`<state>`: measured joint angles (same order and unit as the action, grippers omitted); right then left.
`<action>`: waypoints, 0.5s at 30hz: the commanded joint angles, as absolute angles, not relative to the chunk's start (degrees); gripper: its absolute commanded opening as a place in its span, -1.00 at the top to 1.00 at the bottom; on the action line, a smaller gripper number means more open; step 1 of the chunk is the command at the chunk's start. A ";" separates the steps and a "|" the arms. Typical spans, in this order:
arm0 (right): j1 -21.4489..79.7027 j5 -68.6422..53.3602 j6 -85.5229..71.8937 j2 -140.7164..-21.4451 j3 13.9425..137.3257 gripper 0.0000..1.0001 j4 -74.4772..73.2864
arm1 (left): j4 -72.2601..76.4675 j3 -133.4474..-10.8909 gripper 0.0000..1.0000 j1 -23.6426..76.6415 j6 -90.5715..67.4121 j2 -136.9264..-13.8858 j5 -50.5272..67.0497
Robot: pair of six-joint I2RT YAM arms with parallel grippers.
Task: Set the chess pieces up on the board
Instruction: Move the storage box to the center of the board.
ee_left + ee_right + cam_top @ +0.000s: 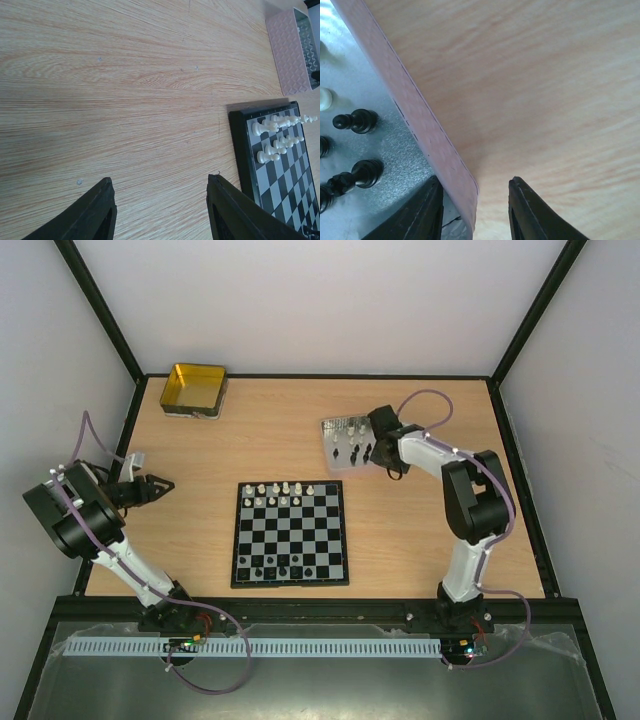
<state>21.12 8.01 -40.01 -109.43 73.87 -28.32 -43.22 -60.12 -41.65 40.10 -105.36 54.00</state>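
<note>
The board (237,540) lies at the table's middle, with white chess pieces (280,494) on its far rows and several black ones (275,565) on its near rows. More pieces (352,450) stand in a silver tray (335,430) at the back right. My right gripper (372,450) is partly closed and straddles that tray's wall (410,110): one finger is inside near black pieces (355,121), the other outside over bare wood. My left gripper (160,182) hangs open and empty over the table, left of the board's border (240,145) and white pieces (277,132).
A gold-yellow tin (195,388) sits at the back left corner. Black frame rails run along the table's edges. The tray's pinkish outer side (287,55) shows in the left wrist view beyond the board.
</note>
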 commanded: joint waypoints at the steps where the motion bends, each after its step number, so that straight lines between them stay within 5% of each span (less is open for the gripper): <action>1: 20.15 11.77 -41.39 -104.19 68.54 0.32 -28.92 | -44.64 -60.79 -0.02 -41.32 42.06 -105.63 55.63; 15: 11.54 11.47 -42.13 -97.08 59.74 0.31 -28.27 | -44.73 -60.14 -0.02 -41.31 43.05 -106.31 55.19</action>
